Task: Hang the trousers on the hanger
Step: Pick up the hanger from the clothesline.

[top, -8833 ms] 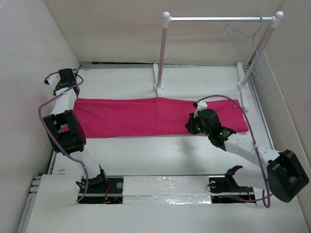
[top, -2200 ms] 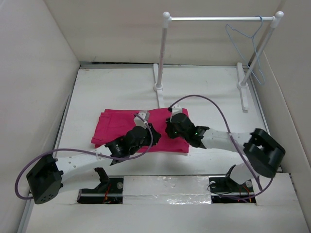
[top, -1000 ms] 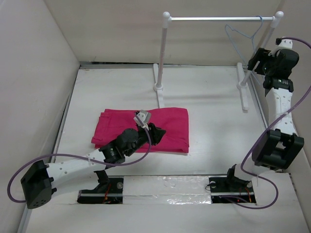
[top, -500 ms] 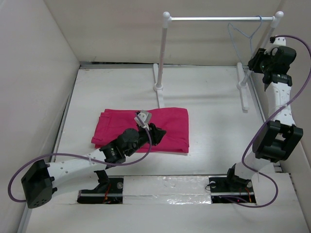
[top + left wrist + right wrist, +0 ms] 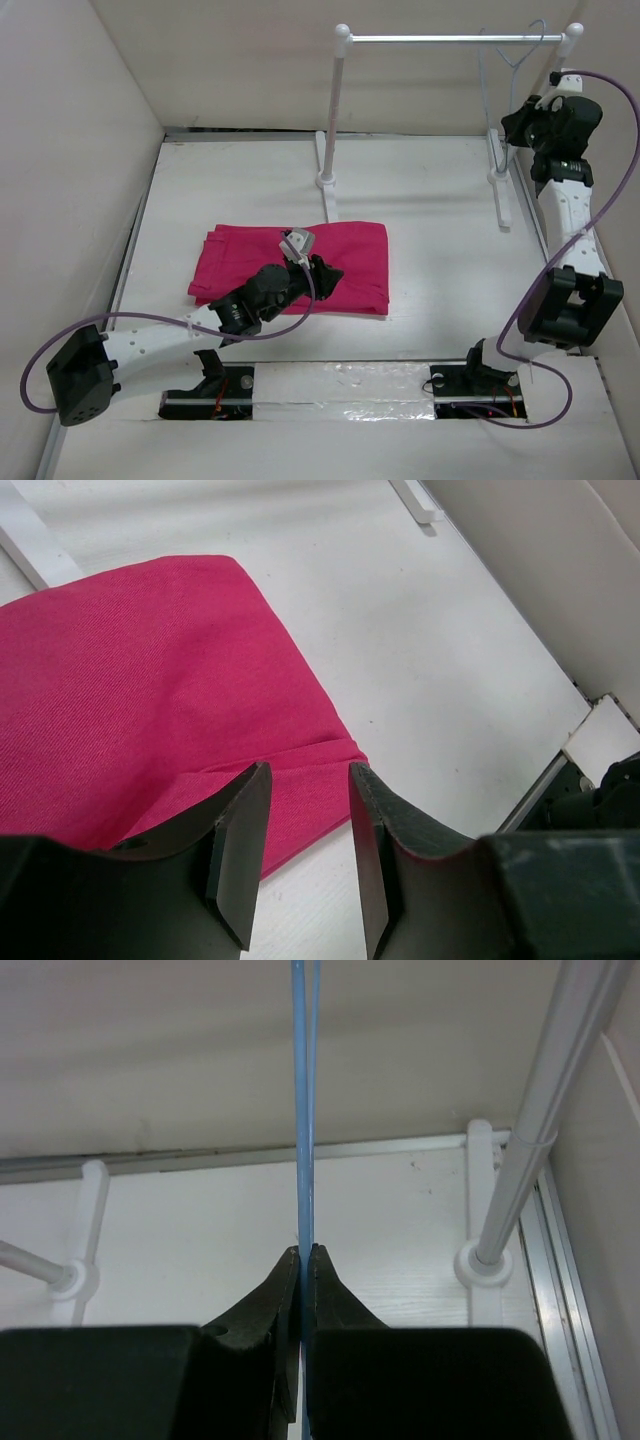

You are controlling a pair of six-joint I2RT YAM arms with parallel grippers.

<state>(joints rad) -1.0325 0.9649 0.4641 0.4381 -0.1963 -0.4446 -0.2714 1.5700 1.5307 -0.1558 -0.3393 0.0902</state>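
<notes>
Far left: left hand [image 5: 325,272] low over the near right part of the trousers [image 5: 240,255], same spot as a second ago. Fingers moderately apart, nothing between them; folded cloth edge visible through the gap in the wrist view.

Trousers folded in half on the surface [image 5: 430,200], left of centre, in front of the left post of the rack [image 5: 450,39]. Laid out full length some seconds back, so folding judged done. No shift in the fold since the right arm left it.

Far right: right hand [image 5: 515,125] up beside the rack's right post, pinched tight on the thin blue wire of the hanger [image 5: 303,1110], seen edge-on in the wrist view. Half a second back, hung slanted from the bar; now turned and drawn more upright, hook seemingly raised. Clear of the bar or not: cannot tell.

Reads as hanger pick-up under way. Next, probably: unhook, carry down to the cloth. Risk: thin wire twisting in the pinch.
</notes>
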